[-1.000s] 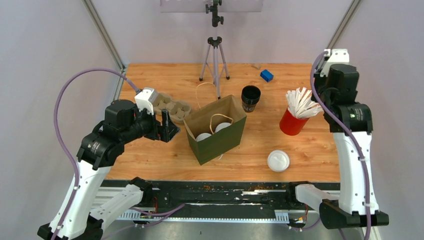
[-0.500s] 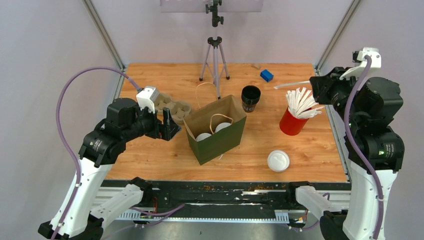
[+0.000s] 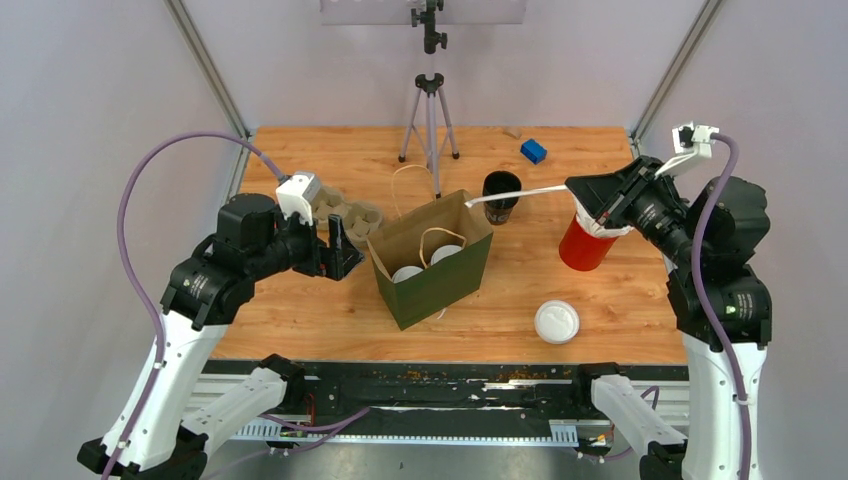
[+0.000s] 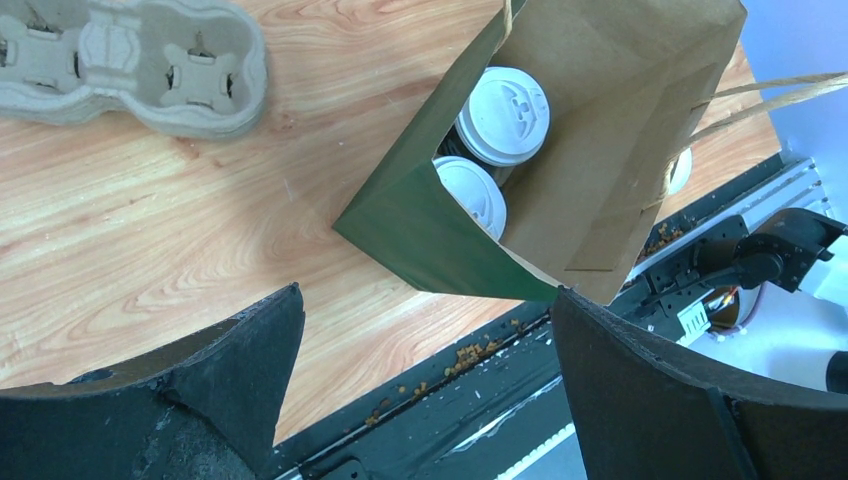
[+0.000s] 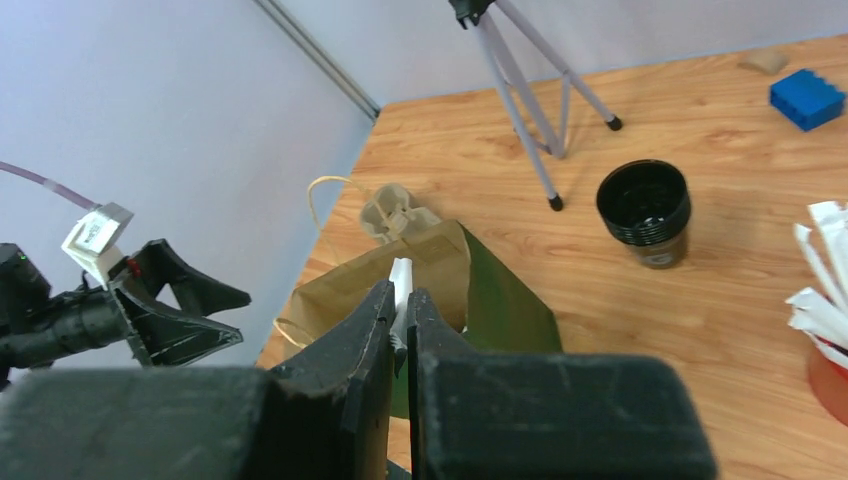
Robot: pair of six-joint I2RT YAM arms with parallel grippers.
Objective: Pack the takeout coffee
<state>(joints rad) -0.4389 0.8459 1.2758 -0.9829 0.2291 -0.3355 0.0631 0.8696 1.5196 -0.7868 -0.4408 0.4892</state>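
Observation:
The two takeout coffees, dark cups with white lids [image 3: 407,273] [image 3: 446,253], stand inside the open green paper bag [image 3: 440,295]. The left wrist view looks down on both lids [image 4: 502,115] [image 4: 472,195] in the bag [image 4: 420,235]. My left gripper [image 3: 340,250] is open and empty just left of the bag, its jaws wide apart in the left wrist view [image 4: 427,300]. My right gripper [image 3: 592,192] is shut on a white wrapped straw [image 3: 515,193] that points left toward the bag's rim. The right wrist view shows the straw [image 5: 401,275] pinched between the fingers, above the bag [image 5: 510,310].
A red cup [image 3: 580,248] full of white straws stands right of the bag. A black stack of lidless cups [image 3: 501,196] is behind the bag. A loose white lid [image 3: 556,322] lies front right. A pulp cup carrier [image 3: 345,212], a tripod [image 3: 430,110] and a blue block [image 3: 533,151] sit further back.
My right gripper has lifted a straw out of the red cup and swung left toward the bag. The left arm has barely moved.

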